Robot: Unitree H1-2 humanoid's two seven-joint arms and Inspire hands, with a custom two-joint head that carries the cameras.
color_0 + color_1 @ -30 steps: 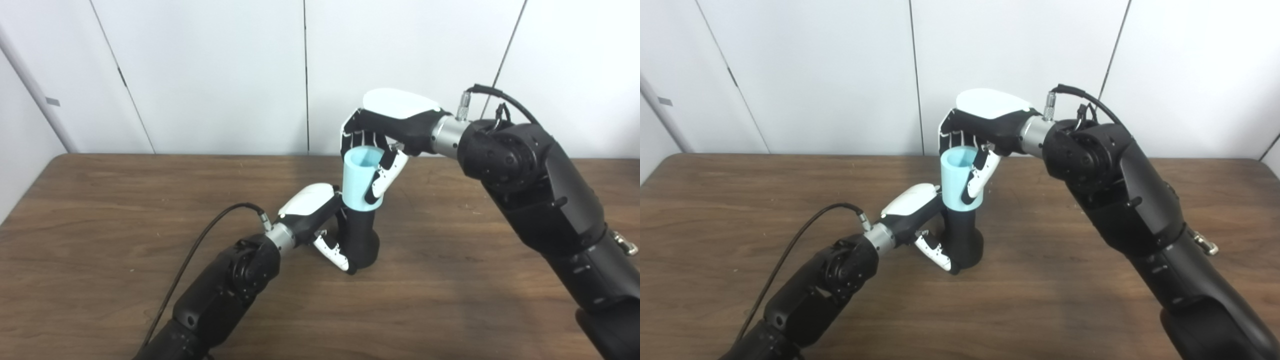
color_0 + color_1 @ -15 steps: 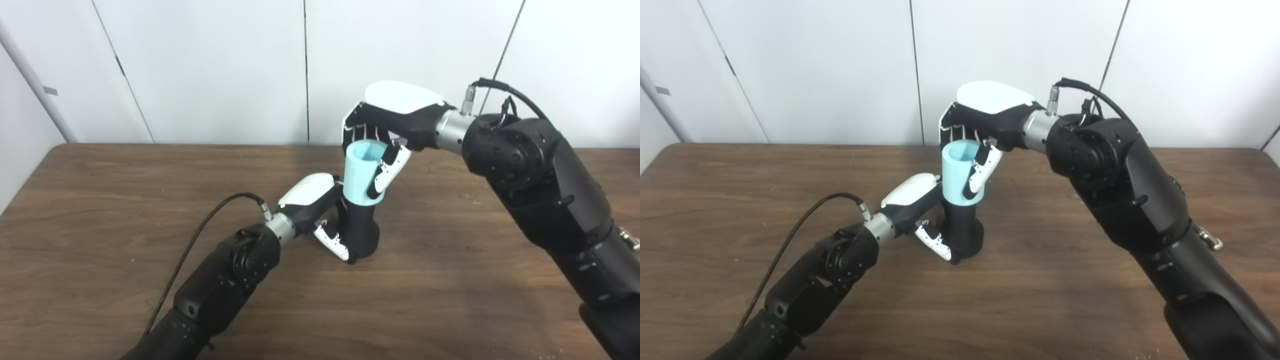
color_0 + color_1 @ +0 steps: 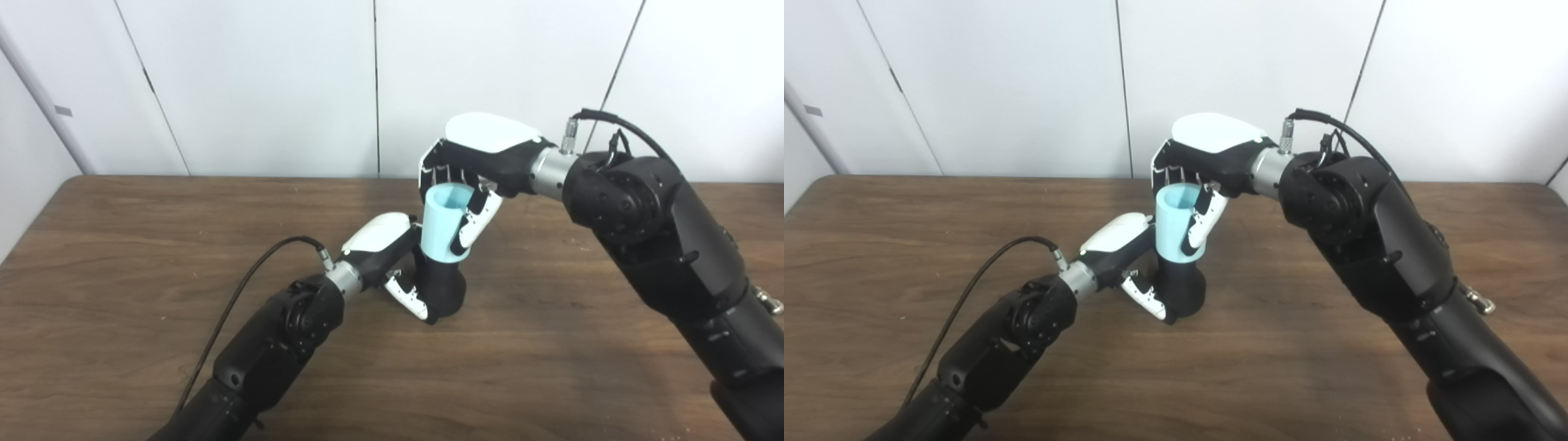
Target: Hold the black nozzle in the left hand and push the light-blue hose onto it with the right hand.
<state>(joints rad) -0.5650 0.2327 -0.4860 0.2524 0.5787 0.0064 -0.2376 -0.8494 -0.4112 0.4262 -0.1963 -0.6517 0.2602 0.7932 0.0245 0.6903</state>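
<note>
Hose (image 3: 445, 228) on nozzle (image 3: 442, 288), no readable writing

The scene is lit evenly and brightly from above. Soft shadows are cast on the wooden table (image 3: 122, 257) beneath both arms. A faint sheen is seen on the white wall panels (image 3: 998, 79). Focus is slightly soft throughout.
</note>
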